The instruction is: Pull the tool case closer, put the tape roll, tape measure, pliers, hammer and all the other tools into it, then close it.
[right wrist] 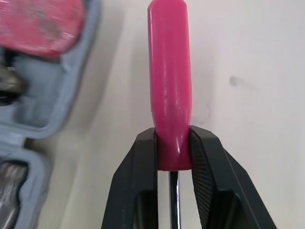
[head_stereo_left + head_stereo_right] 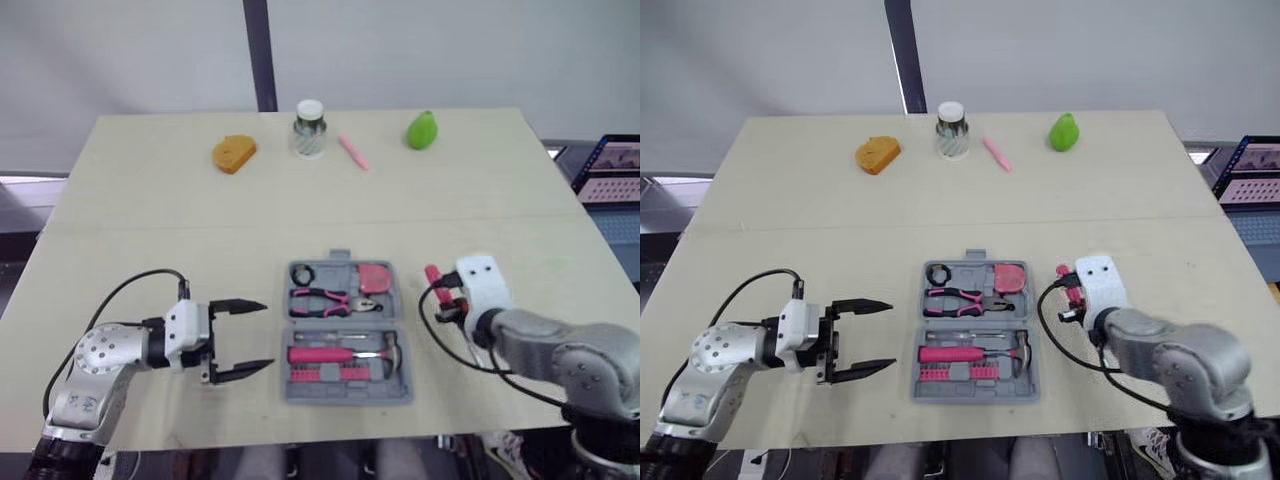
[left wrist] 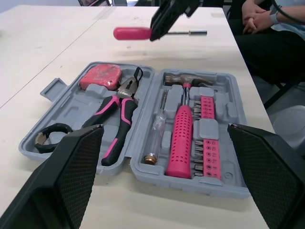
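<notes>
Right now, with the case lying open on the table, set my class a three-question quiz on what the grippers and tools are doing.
1. True or false: the hammer lies inside the tool case.
2. Which thing does the right gripper grip? A) pliers B) pink-handled screwdriver C) tape measure
3. Fill in: the left gripper, beside the case, has its fingers ____.
Key: 1 true. 2 B, the pink-handled screwdriver; the pliers and tape measure lie in the case. 3 open.
</notes>
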